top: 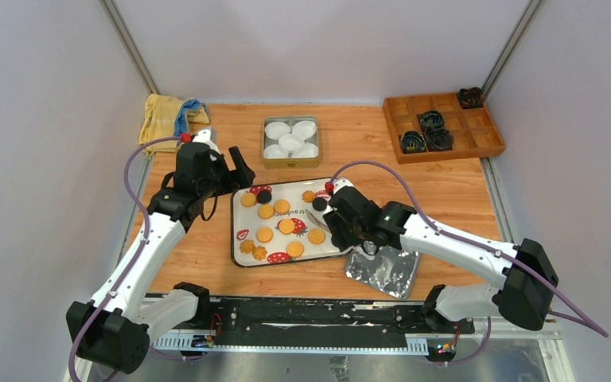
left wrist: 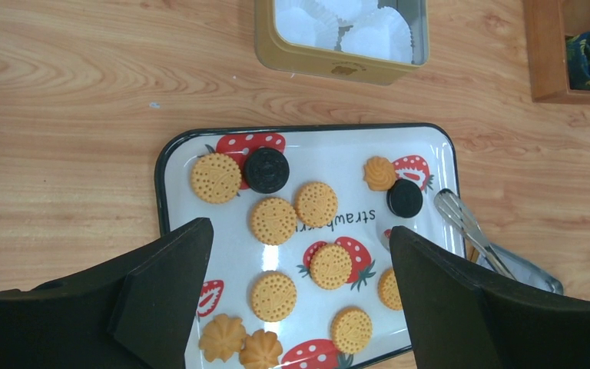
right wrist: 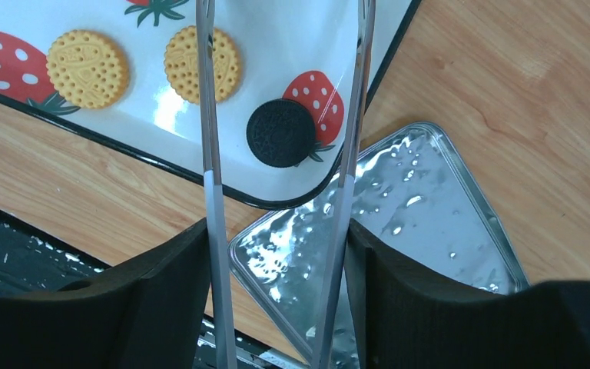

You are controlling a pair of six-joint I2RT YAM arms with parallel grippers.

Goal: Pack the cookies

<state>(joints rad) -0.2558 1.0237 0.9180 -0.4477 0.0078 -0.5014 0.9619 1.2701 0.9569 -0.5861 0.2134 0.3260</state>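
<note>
While the left arm hangs over the far left corner of a white tray (left wrist: 330, 150) printed with red strawberries, its black fingers (left wrist: 161, 292) stand wide apart and hold nothing. All 12 cookies (left wrist: 273, 221) lie flat on that tray, which sits in the middle of the wooden desk (top: 445, 191). 10 cookies are golden, 3 of them flower-shaped, and 2 are black. In the left wrist view, several golden cookies show in the gap of the left gripper (left wrist: 299, 231), well below it and untouched.

At the tray's right side, the right gripper (right wrist: 275, 231) holds a pair of metal tongs (right wrist: 210, 154). Its fingers (right wrist: 161, 292) press against the 2 tong arms, which point out over the tray. In the right wrist view, 1 black cookie (right wrist: 280, 132) lies between those 2 arms beside a strawberry print, near the tray's rim. The tong tips are cut off at the top of that view.

A silver lid (right wrist: 422, 207) lies on the desk under the right gripper, just beside the tray. Behind the tray stands a gold tin (left wrist: 338, 68) filled with white paper cups (top: 290, 141).
</note>
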